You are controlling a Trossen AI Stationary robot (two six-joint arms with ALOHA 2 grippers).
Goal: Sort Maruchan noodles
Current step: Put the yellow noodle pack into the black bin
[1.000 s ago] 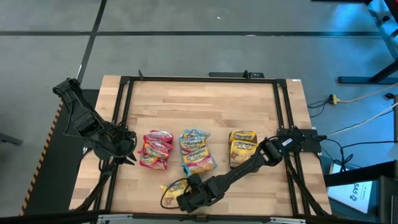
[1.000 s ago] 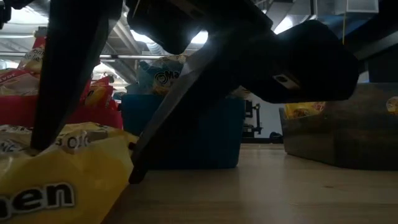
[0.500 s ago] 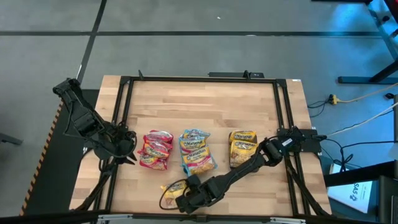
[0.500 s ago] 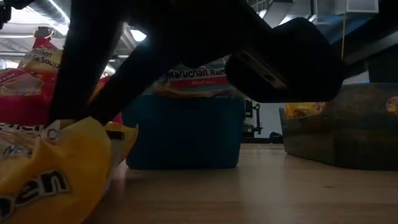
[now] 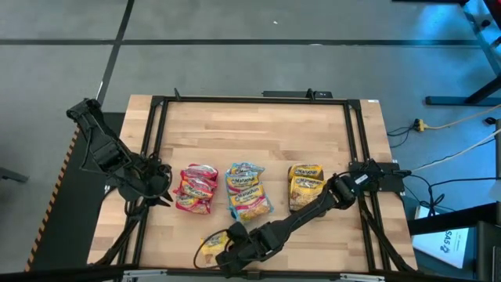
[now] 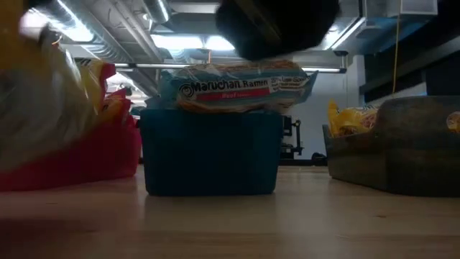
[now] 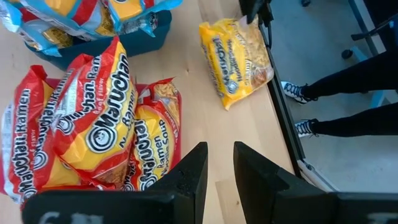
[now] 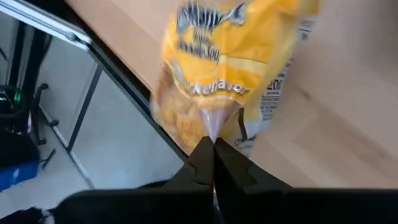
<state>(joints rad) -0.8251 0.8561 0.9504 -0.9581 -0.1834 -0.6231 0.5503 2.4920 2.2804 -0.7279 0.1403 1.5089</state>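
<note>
A: Crinkly plastic throughout, we note. Starting at the left: the left gripper (image 5: pixel 159 190) waits at the table's left edge, just beside the red packets (image 5: pixel 196 189). Its fingers (image 7: pixel 194 171) stand a little apart with nothing between them. We judge it parked clear of the working arm.

B: Agreed. The red packets lie heaped in a red tray (image 6: pixel 86 155), puffy and creased, overlapping one another. Next to the right, the blue packets (image 5: pixel 248 190) pile above the rim of a teal tray (image 6: pixel 208 151); one lies flat across the top in the low view. So each colour has its own bin.

A: Then the yellow packets (image 5: pixel 304 185) in the grey tray (image 6: pixel 395 155), rightmost of the three. Its wall looks dull and soft-edged against the glossy wrappers.

B: And the piece in hand?

A: One loose yellow packet (image 5: pixel 209 245) at the front edge of the table, left of centre, well apart from its tray. The right gripper (image 5: pixel 227 252) is clenched on its thin crimped end; the wrist view shows that seam pinched between the closed tips. We judge the flat seal was chosen because the noodle block is too bulky to clamp.

B: The wood table (image 5: pixel 258 133) is smooth and planked.
</note>
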